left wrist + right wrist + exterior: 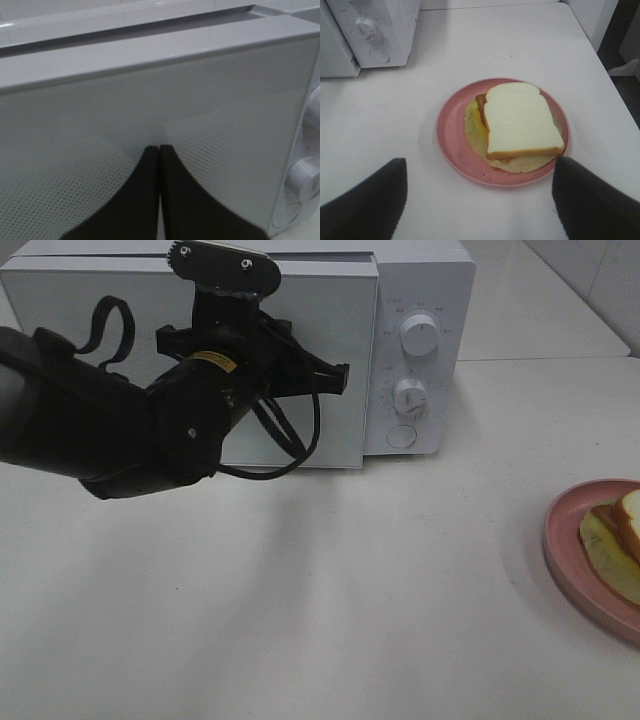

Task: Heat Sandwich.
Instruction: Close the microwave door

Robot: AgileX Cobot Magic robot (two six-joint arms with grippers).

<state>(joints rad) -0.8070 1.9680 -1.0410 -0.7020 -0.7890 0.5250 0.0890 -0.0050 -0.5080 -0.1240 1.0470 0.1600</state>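
Note:
The sandwich [520,120], white bread over pale yellow-green and orange filling, lies on a round pink plate [452,130]. In the high view the sandwich [615,540] and the plate [565,540] sit at the table's right edge, partly cut off. My right gripper [480,161] hovers over the near side of the plate, open wide, with a finger [375,200] on each side and nothing held. My left gripper [159,148] is shut and empty, its tips close to the slightly open door [150,110] of the white microwave [420,300].
The left arm [120,430] stretches across the front of the microwave door. Two knobs [418,335] and a round button [401,436] sit on the microwave's right panel. The white table [330,600] ends just beyond the plate, where a dark gap [620,55] shows.

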